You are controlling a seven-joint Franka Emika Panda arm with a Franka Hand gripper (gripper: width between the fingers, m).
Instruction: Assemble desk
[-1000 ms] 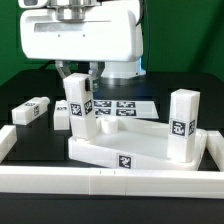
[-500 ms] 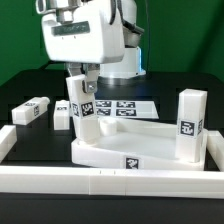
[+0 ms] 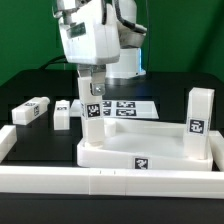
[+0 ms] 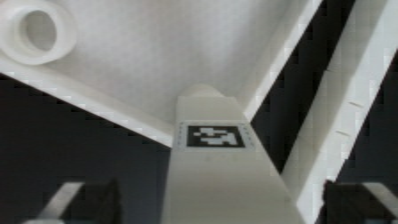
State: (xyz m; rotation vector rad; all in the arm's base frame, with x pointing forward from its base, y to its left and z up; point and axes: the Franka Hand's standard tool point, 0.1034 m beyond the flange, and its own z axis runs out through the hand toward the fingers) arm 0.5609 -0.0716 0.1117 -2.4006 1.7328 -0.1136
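The leg [image 3: 93,118] we are working on stands upright at the corner of the desk tray [image 3: 150,152] on the exterior view's left, directly below the arm. We judge it a stiff, light block of white plastic, not fragile, with smooth flat faces that may be slippery. The best hold, in our view, is across two opposite flat faces near its upper end, above the square tag (a grip lower down would crowd the tray's rim). The fingers [image 4: 71,203] stand spread, one on each side of the leg with a dark gap at both, so nothing is pinched. A second leg [image 3: 198,125] stands upright at the tray's corner on the exterior view's right. The tray, broad and rigid, would likely slide if pushed sideways; it rests on the black tabletop [image 3: 20,95] just behind the white border rail [image 3: 100,182]. Two loose legs [image 3: 30,110] sit apart toward the exterior view's left, and the marker board [image 3: 128,107] lies behind.
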